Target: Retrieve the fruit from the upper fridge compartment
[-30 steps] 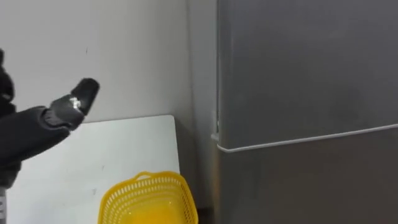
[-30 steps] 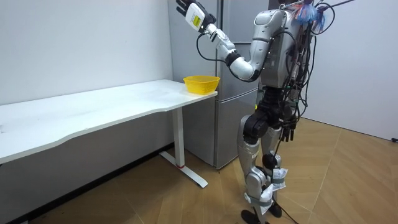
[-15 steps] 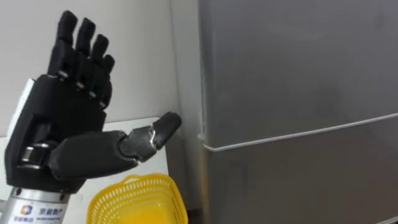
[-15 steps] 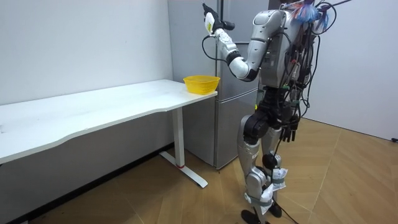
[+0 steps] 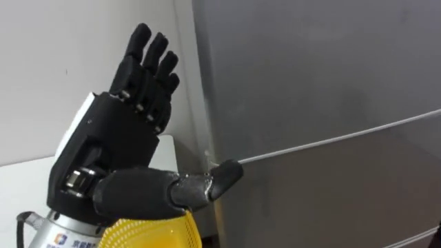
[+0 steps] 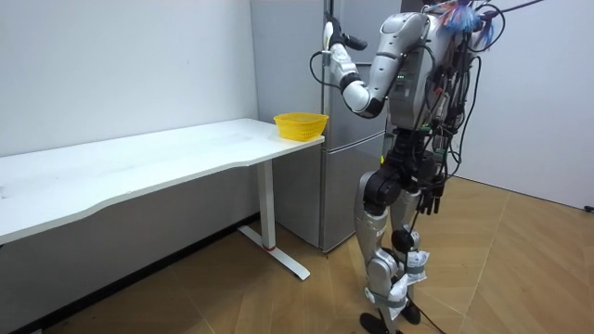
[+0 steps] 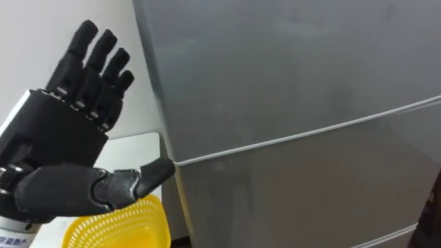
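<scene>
Left eye view: the robot's left hand (image 5: 110,155) is raised just beside the fridge (image 5: 344,186), fingers straight and close together, holding nothing. The thumb reaches to the fridge's near edge, level with the seam (image 5: 331,138) under the upper door (image 5: 310,69). This looks like a hand lining up to catch the door's edge and pull. That door is shut, so whatever is to be fetched presumably sits behind it, with the retrieval barely begun. A yellow basket (image 5: 148,235) waits below the hand, just beside the fridge, likely to take the item.

Right eye view: the same open hand stands against the pale wall (image 7: 41,27) beside the fridge. The thumb tip is close to, perhaps touching, the edge where the upper door meets the lower door (image 7: 310,193). Whether it touches cannot be told.

Room view: the robot stands upright facing the fridge, left arm lifted high to its upper door. The right hand (image 6: 430,197) hangs at the hip on the side away from the fridge; it is open. A long white table (image 6: 139,162) runs from the fridge along the plain wall, the basket at its fridge end. The floor (image 6: 520,269) in front of the fridge is wood.
</scene>
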`<state>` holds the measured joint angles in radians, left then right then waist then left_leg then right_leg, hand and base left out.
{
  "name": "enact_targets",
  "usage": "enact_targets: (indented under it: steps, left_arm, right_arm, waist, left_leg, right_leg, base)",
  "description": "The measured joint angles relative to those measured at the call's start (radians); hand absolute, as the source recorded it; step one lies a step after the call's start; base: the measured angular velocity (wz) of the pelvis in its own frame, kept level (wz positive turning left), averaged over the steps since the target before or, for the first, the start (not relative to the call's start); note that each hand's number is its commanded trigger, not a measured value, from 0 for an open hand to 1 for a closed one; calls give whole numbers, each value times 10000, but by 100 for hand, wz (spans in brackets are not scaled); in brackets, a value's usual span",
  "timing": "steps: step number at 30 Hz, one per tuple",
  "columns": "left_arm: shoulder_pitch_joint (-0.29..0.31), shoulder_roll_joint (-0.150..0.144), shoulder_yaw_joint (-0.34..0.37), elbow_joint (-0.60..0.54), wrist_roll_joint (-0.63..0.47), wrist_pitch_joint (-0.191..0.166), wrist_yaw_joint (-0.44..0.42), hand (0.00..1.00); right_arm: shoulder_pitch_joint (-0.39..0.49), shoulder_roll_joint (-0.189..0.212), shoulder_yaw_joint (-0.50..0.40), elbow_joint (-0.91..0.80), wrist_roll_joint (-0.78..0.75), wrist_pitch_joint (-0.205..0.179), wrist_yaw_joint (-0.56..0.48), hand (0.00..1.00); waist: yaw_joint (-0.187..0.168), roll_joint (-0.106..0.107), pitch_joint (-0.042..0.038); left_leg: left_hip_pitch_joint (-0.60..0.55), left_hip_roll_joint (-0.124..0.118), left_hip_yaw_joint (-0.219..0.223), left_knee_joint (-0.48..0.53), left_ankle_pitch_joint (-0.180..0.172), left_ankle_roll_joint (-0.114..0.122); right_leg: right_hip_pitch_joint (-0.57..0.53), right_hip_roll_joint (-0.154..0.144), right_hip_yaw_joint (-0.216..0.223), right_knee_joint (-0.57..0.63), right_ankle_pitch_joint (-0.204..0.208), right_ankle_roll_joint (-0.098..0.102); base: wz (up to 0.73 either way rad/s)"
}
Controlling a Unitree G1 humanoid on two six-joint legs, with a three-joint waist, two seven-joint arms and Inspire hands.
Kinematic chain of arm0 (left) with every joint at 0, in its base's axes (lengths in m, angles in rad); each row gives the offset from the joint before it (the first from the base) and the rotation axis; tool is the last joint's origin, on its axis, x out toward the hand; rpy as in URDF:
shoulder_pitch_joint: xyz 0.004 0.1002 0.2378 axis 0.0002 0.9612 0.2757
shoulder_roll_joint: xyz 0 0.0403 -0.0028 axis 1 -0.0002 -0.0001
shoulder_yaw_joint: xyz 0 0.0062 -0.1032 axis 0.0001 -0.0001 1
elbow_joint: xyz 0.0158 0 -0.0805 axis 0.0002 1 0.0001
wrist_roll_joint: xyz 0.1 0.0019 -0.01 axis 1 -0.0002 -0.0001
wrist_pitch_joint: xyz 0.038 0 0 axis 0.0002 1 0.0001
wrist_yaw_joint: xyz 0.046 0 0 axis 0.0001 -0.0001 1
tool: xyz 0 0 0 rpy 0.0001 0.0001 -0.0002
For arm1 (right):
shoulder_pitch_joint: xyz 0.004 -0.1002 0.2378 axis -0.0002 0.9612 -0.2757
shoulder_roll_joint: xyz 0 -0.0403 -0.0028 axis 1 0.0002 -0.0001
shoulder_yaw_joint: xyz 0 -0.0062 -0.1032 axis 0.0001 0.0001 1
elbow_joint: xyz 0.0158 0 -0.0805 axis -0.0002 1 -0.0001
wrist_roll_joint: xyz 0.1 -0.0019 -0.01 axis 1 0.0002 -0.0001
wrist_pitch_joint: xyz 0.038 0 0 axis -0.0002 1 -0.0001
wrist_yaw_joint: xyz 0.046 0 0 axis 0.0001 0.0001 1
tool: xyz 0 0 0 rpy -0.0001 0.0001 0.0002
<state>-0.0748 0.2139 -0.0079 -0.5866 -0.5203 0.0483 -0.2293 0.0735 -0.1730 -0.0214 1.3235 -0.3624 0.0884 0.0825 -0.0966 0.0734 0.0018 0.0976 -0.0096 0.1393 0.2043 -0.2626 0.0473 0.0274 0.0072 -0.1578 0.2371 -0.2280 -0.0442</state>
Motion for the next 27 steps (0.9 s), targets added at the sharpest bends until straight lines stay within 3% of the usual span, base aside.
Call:
enact_targets:
  steps: [8,13,23,24,25,26,27]
  left_arm:
    - [-1,10,-224,234,3,151,-380,0]
    - [-1,31,-380,417,27,367,-409,0]
    - [-6,29,-480,836,34,469,-509,0]
    - [-21,30,-482,1010,34,475,-596,32]
    - [-26,31,-550,1177,39,519,-636,57]
    - [-26,29,-611,1229,61,568,-635,65]
    - [-26,2,-720,1299,118,571,-622,97]
  right_arm:
    - [-116,-134,14,56,45,16,-48,0]
    - [-171,-164,14,77,90,151,-60,0]
    - [-217,-164,421,112,86,381,-3,0]
    - [-226,-161,499,112,84,379,36,0]
    - [-234,-162,569,113,84,377,45,0]
    - [-233,-162,622,107,84,376,42,0]
    - [-232,-160,717,108,84,378,44,0]
  waist:
    - [-85,-55,38]
    - [-83,-99,67]
    - [-85,-153,83]
    - [-87,-159,82]
    - [-96,-162,84]
    - [-96,-165,85]
    - [-93,-179,84]
  left_leg:
    - [-58,-3,7,-1,0,0]
    - [-53,-2,23,-13,0,0]
    - [-19,6,202,-20,0,0]
    - [-22,9,192,-20,0,0]
    - [-26,9,214,-21,0,0]
    - [-25,8,220,-21,0,0]
    - [-25,8,222,-22,0,0]
  right_leg:
    - [-85,2,32,7,0,0]
    - [-89,5,42,2,0,0]
    - [-80,11,122,10,1,1]
    - [-73,12,122,13,2,3]
    - [-81,12,118,12,5,7]
    - [-82,12,116,10,5,7]
    - [-84,12,112,4,5,7]
  base:
    - [-1]
    - [0]
    - [-2]
    - [0]
    - [0]
    - [0]
    - [0]
